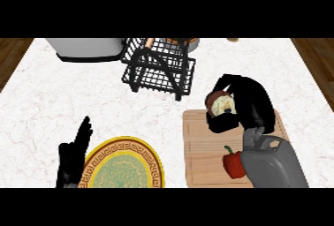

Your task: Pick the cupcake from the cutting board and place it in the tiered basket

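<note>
Cupcake (220, 103) in right robot hand (244, 106), pepper (233, 164) nearby

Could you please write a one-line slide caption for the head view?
Right hand curled round the cupcake above the cutting board, near the tiered basket; left hand rests open.

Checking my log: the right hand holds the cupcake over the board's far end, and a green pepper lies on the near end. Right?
Not quite: in the head view the pepper is red. The rest holds: the right hand curls round the cupcake over the board's far end.
</note>
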Action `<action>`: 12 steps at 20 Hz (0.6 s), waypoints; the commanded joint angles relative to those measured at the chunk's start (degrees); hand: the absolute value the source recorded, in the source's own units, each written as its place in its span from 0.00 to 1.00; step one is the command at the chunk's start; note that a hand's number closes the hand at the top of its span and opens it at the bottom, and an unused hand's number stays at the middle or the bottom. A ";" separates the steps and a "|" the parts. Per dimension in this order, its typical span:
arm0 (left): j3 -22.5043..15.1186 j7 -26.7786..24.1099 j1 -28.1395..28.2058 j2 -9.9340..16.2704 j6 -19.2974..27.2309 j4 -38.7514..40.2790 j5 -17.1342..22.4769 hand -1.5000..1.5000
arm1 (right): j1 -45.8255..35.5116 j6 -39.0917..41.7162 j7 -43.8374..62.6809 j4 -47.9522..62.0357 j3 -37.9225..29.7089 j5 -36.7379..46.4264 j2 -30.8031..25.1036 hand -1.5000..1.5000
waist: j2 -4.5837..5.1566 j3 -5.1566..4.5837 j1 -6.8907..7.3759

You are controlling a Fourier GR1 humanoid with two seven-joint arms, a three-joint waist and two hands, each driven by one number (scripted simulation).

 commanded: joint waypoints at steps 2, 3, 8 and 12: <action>1.38 -1.35 0.40 1.42 -1.06 0.65 0.37 0.50 | -5.37 5.38 3.40 -15.64 -2.43 -0.95 -3.49 1.00 | 0.23 -0.02 0.58; 1.76 -1.55 -1.18 0.98 -1.47 2.23 0.80 0.50 | -6.16 7.31 7.72 -18.95 -0.05 0.53 -1.69 1.00 | 0.28 -0.05 0.57; 2.06 -0.16 -4.13 0.89 -3.35 3.29 0.97 0.50 | -15.88 14.97 11.30 -18.78 -6.78 -3.24 -4.11 1.00 | 0.68 -0.01 1.45; -1.07 4.65 -1.67 -1.27 0.04 -4.01 -1.79 0.50 | -24.20 16.35 16.07 -14.85 -6.77 -2.38 -2.54 1.00 | 0.63 0.01 1.86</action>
